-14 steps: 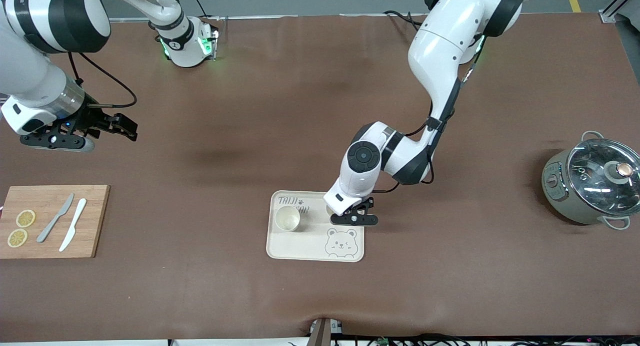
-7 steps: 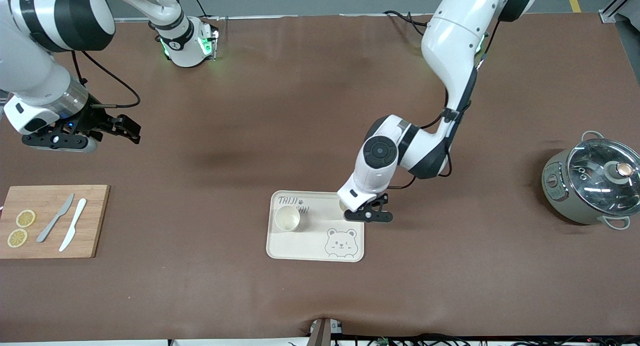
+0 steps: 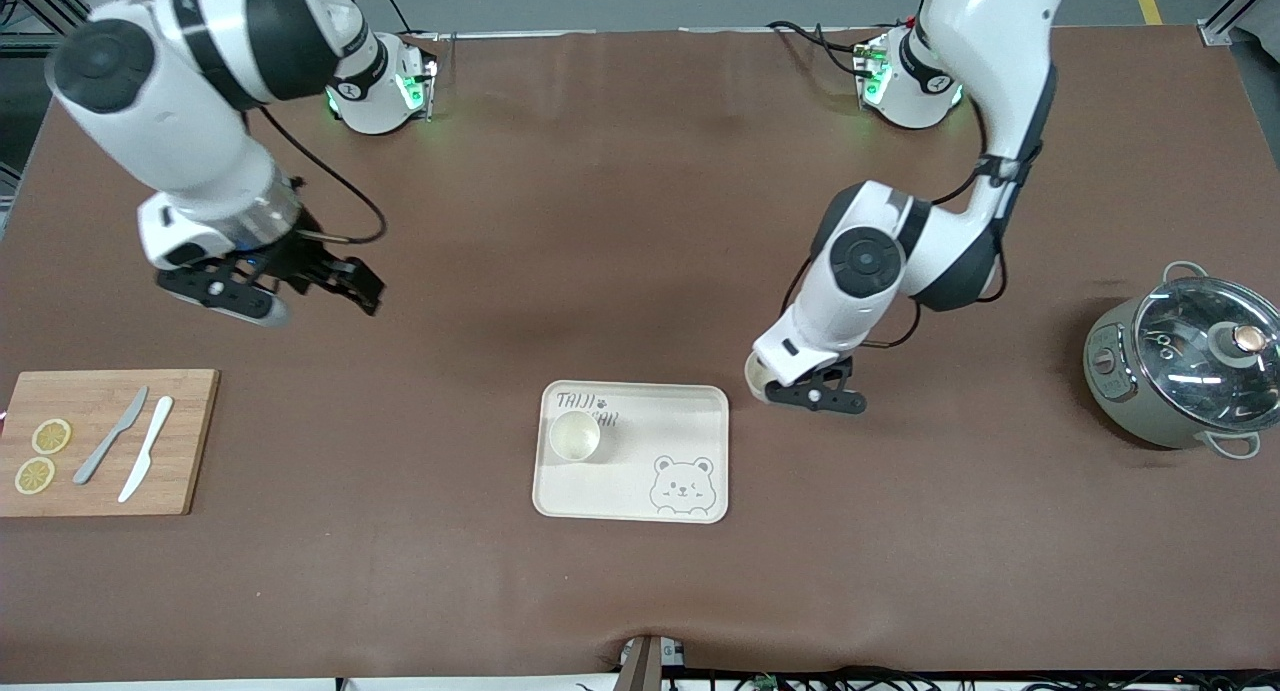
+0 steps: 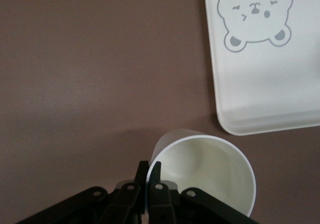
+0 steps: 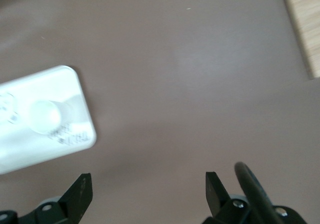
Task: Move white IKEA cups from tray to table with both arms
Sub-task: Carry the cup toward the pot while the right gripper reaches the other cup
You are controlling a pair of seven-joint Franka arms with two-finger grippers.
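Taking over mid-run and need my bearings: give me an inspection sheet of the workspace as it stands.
Surface: brown table.
Job's things: one white cup upright on the bear tray; second cup held by its rim, over the table just off the tray toward the left arm's end.
Clutter: cutting board with two knives and lemon slices; lidded pot.
Grippers: left gripper shut on the second cup; right gripper open, over bare table.
Cables: black cables along both arms.
Surroundings: grey floor with a yellow stripe, metal frame parts.

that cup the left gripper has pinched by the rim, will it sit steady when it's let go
The cup, pinched at one wall by the shut left gripper, looks thin and light, so it may swing or tilt. Its tapered base probably tips easily if nudged.
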